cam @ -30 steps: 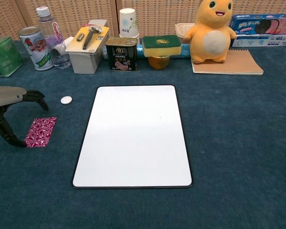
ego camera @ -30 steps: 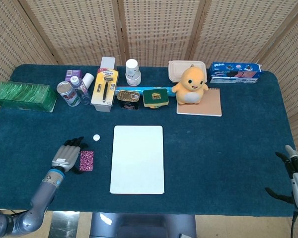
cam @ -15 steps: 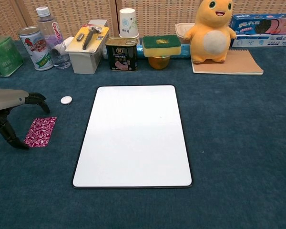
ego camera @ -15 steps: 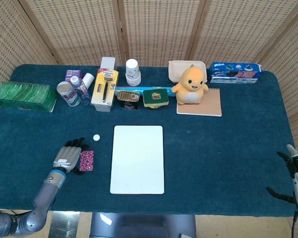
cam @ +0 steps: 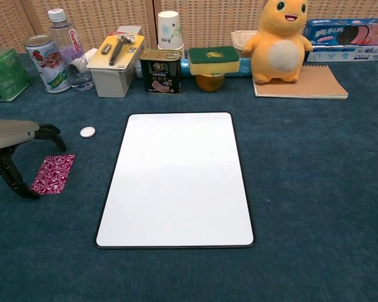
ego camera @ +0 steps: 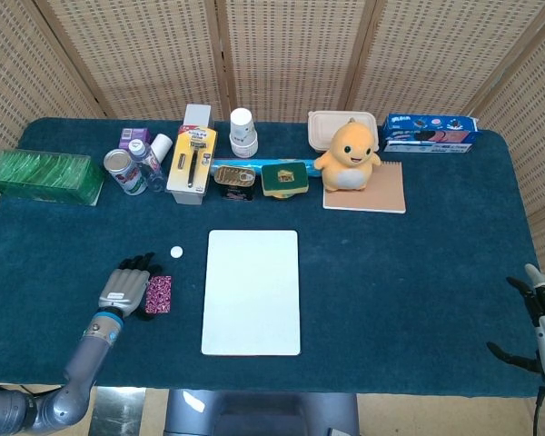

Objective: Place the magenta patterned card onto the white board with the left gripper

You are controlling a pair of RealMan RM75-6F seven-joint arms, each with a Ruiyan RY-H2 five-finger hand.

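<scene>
Magenta patterned card (cam: 53, 173) lies flat on the blue cloth, at about 9 o'clock from the white board (cam: 176, 178), near it but not touching, cloth between them. Not lifted yet.

Left hand (ego camera: 125, 286) sits just on the card's 9 o'clock side. Chest view shows its dark fingers (cam: 10, 175) spread and arched down toward the cloth beside the card's outer edge, part of the card between them. Whether a fingertip touches the card, cannot tell.

Right hand (ego camera: 543, 325) hovers over the table's far right edge, fingers apart, holding nothing, well away from the work.

Risks, as judged from here:
- Card is thin and flush with the pile of the cloth (no raised edge to get under). Fingertips closing on it will likely slide over the top or push it along rather than pinch it.
- A push from the 9 o'clock side would skate it toward the board, perhaps riding partly onto the rim, askew.
- Small white disc (cam: 87, 131) lies near the card at about 1 o'clock; a wide sweep of the fingers could knock it.
- A weak pinch at one corner may let the card swing or drop mid-carry, short of the board.
</scene>
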